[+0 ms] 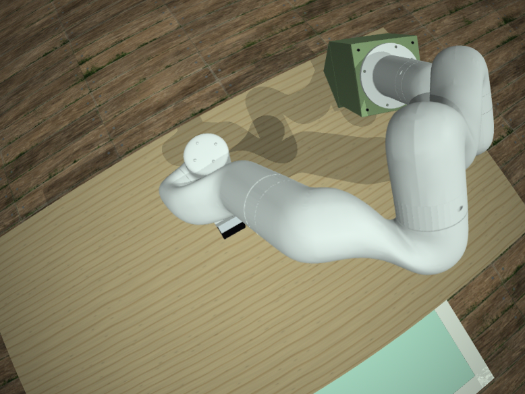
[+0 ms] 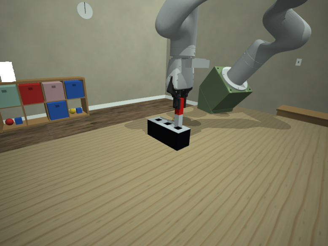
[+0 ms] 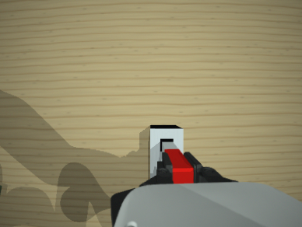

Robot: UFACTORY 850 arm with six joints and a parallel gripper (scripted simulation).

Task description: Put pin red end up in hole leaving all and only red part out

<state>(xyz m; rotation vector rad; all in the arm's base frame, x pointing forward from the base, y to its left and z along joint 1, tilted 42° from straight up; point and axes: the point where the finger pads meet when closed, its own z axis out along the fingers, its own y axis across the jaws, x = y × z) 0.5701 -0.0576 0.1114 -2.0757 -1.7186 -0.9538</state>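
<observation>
The black block (image 2: pixel 168 133) with a pale grey top lies on the wooden table top; it has three square holes in a row. My gripper (image 2: pixel 179 102) is shut on the pin (image 2: pixel 178 113) at its red upper end and holds it upright. The pin's grey lower part is just above the nearest hole (image 2: pixel 178 128), with all of the grey showing above the block. In the wrist view the pin's red top (image 3: pixel 178 163) sits between the fingers over the block's end (image 3: pixel 165 145). In the overhead view the arm hides all but a corner of the block (image 1: pixel 231 227).
The green base mount (image 2: pixel 222 91) of the arm stands behind the block. A shelf with coloured bins (image 2: pixel 42 99) is by the far wall. A pale green mat (image 1: pixel 415 356) lies beside the table.
</observation>
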